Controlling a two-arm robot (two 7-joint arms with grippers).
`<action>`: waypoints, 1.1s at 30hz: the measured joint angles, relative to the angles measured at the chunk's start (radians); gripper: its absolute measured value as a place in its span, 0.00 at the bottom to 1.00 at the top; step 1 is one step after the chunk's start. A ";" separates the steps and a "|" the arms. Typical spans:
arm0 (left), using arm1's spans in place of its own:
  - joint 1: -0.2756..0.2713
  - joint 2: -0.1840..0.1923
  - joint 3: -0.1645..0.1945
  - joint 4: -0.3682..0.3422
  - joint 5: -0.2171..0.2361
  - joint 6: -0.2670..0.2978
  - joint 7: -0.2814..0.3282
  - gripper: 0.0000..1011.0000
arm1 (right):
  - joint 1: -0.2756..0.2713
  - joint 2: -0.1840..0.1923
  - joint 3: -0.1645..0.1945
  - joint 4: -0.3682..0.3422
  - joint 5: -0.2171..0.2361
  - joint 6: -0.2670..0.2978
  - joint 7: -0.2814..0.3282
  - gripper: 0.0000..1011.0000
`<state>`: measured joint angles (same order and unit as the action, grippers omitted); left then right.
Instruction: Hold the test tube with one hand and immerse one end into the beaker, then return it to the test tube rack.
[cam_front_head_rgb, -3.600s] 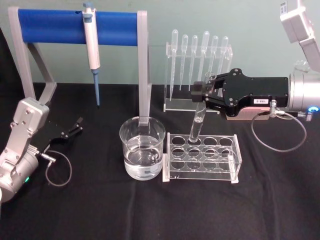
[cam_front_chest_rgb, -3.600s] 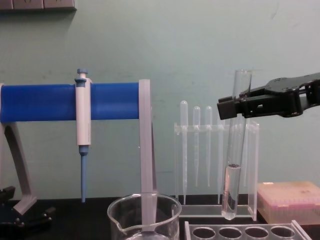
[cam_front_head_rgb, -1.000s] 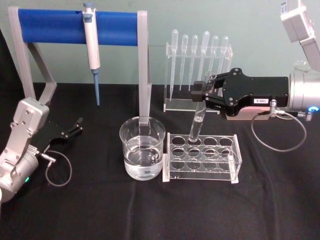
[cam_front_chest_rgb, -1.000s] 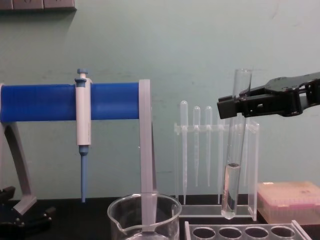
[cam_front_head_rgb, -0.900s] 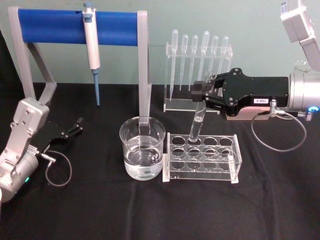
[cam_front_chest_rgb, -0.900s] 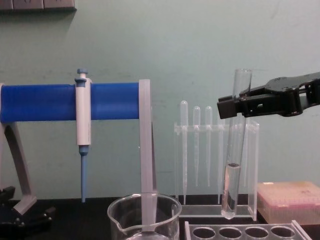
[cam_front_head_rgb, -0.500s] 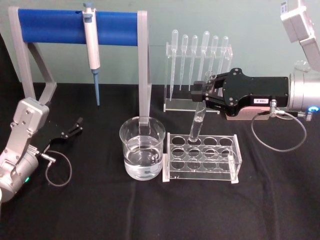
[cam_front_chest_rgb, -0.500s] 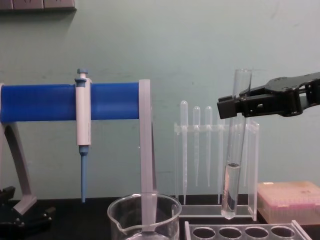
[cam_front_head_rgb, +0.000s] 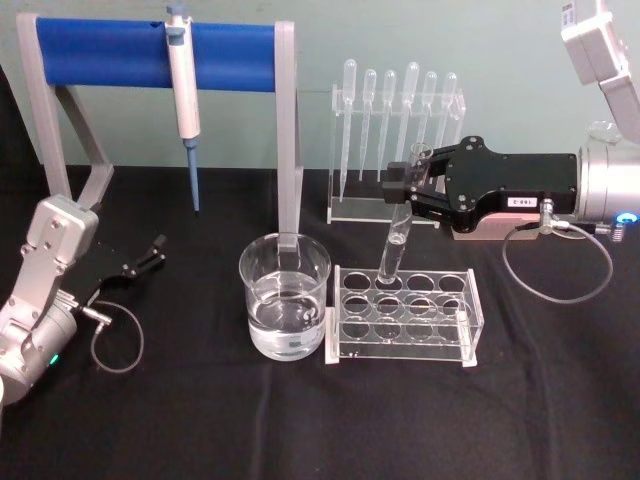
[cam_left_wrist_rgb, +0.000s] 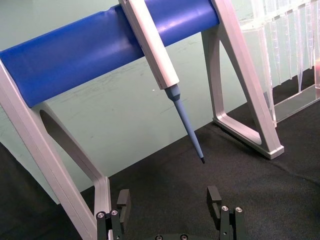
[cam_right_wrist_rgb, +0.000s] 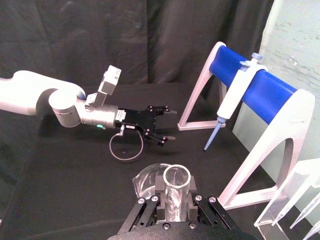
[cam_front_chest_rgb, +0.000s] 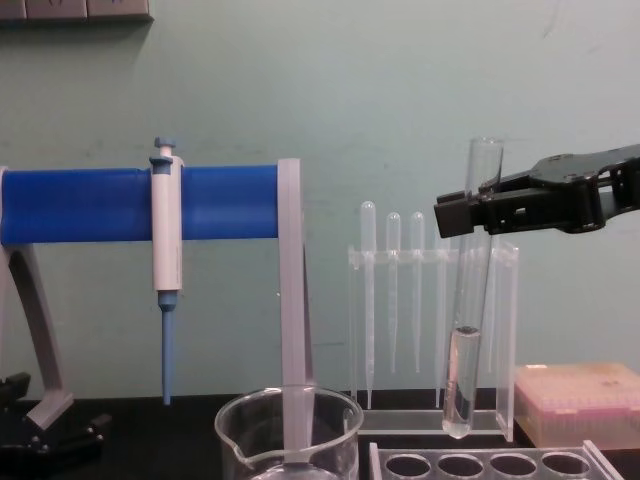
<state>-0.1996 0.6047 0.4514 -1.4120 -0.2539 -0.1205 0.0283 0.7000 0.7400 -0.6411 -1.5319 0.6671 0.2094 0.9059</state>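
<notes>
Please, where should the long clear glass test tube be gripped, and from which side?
Grip the long clear glass test tube high up, below its open rim, from the robot's right, as the black right pincer holds it now: it hangs nearly upright, and its round bottom must stay free for dipping.

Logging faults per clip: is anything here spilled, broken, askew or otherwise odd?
Nothing serious. The long clear glass test tube leans slightly in the right gripper, over the clear plastic rack. The wide glass beaker stands upright; no spill shows. The left gripper rests open, far left.
</notes>
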 joint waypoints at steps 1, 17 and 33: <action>0.000 0.000 0.000 0.000 0.000 0.000 0.000 0.99 | 0.000 0.000 0.000 0.000 0.000 0.000 0.000 0.22; 0.000 0.000 0.000 0.000 0.000 0.000 0.000 0.99 | 0.000 0.000 0.000 0.000 0.000 0.000 0.000 0.22; 0.000 0.000 0.000 0.000 0.000 0.000 0.000 0.99 | 0.000 0.000 0.000 0.000 0.000 0.000 0.000 0.22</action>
<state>-0.1996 0.6047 0.4514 -1.4120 -0.2539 -0.1205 0.0283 0.7000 0.7400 -0.6411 -1.5319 0.6672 0.2094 0.9059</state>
